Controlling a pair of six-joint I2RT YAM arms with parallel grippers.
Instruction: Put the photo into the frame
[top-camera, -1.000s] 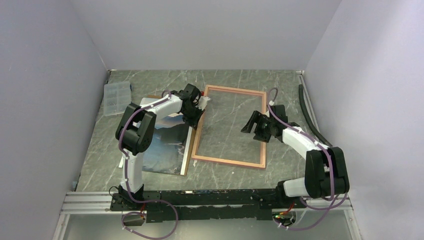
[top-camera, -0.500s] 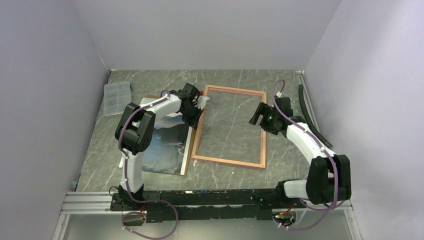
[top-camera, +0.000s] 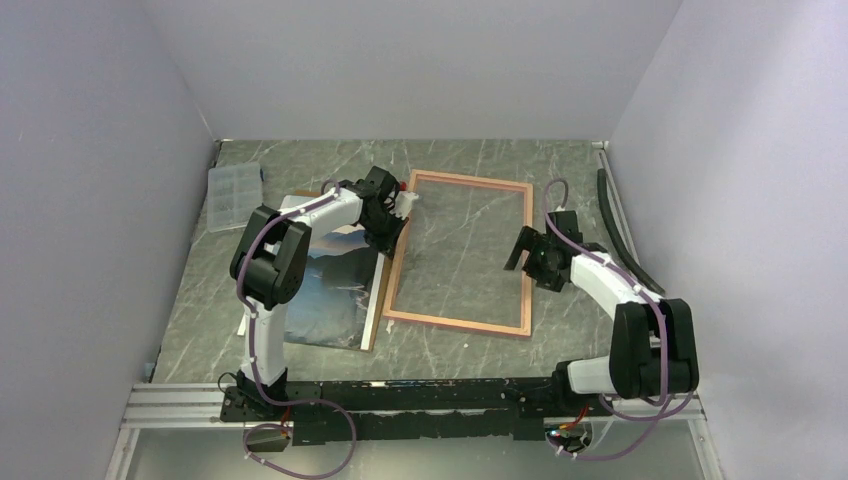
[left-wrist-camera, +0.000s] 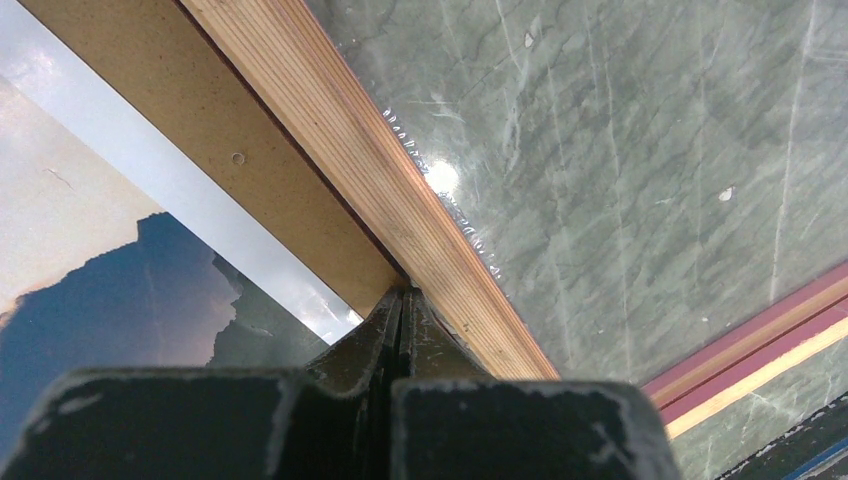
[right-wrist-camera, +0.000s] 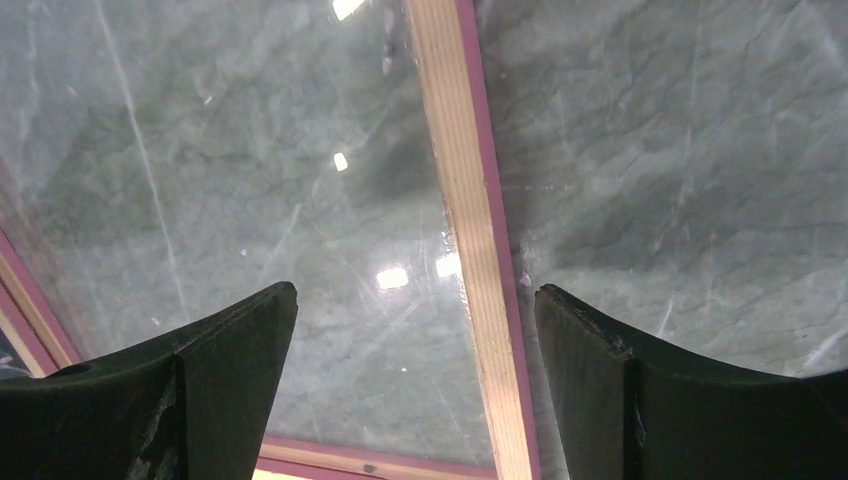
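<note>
Moved since the earlier view: we find the right gripper (top-camera: 527, 265) (right-wrist-camera: 415, 385) carried from above the pane (top-camera: 460, 250) (right-wrist-camera: 250, 200) out to the right rail of the frame (top-camera: 455, 324) (right-wrist-camera: 470, 250) (left-wrist-camera: 400, 190), with its claw spread wider. The left gripper (top-camera: 392, 238) (left-wrist-camera: 400, 310) has kept its place.
right gripper: we see the fingers spread wide, one on each side of the right rail and above it, with nothing pinched.
left gripper: fingers pressed together with nothing between them. We see the tip at the seam where the left rail meets the backing board (top-camera: 374, 310) (left-wrist-camera: 250, 170).
frame: flat on the table (top-camera: 300, 160) (right-wrist-camera: 700, 150), tan wood uppermost, pink along the rail edges.
pane: clear, and we see the marble through it.
photo (top-camera: 325, 290) (left-wrist-camera: 120, 290): outside the frame, just to its left, picture side up on the backing board.
backing board: brown, under the photo, its right edge against the left rail.
plastic box (top-camera: 232, 195): clear, with compartments, at the far left, well apart from the frame.
</note>
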